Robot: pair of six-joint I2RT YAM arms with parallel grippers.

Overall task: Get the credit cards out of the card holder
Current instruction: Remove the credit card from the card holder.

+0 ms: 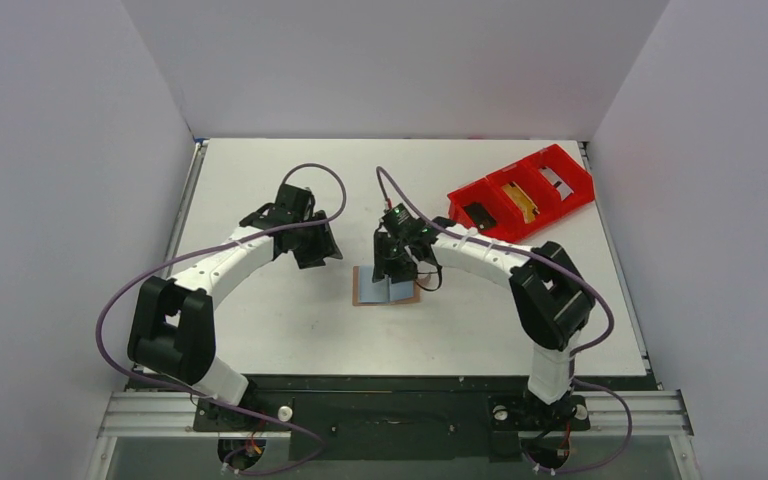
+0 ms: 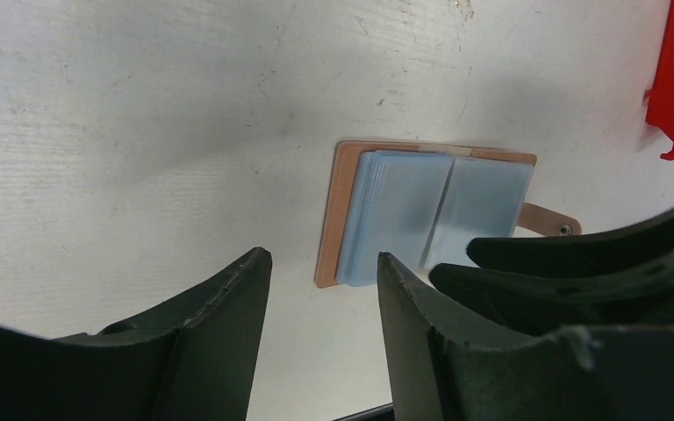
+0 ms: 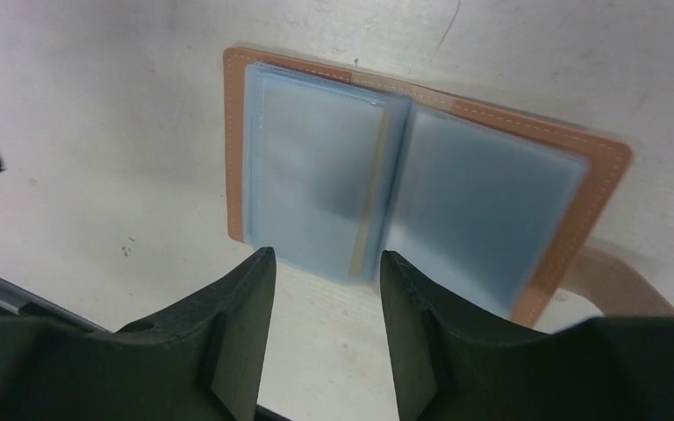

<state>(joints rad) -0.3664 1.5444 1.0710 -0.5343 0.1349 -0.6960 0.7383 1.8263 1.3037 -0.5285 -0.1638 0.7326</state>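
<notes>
While the card holder [image 1: 387, 291] lies open and flat on the counter [image 1: 280, 330], the right arm's fingers [image 3: 408, 307] hover just above it, parted and empty like the left arm's fingers [image 2: 237, 298] nearby, so the next move seems to call for pinching a card edge and sliding it out.

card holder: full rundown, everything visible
The card holder lies open and flat on the white table, centre. Tan leather-like cover with pale edge stitching; stacked pale blue-grey translucent sleeves either side of the fold, a yellowish edge showing at the spine. A snap tab sticks out sideways. The right gripper hangs open over its near edge; contact unclear.
</notes>
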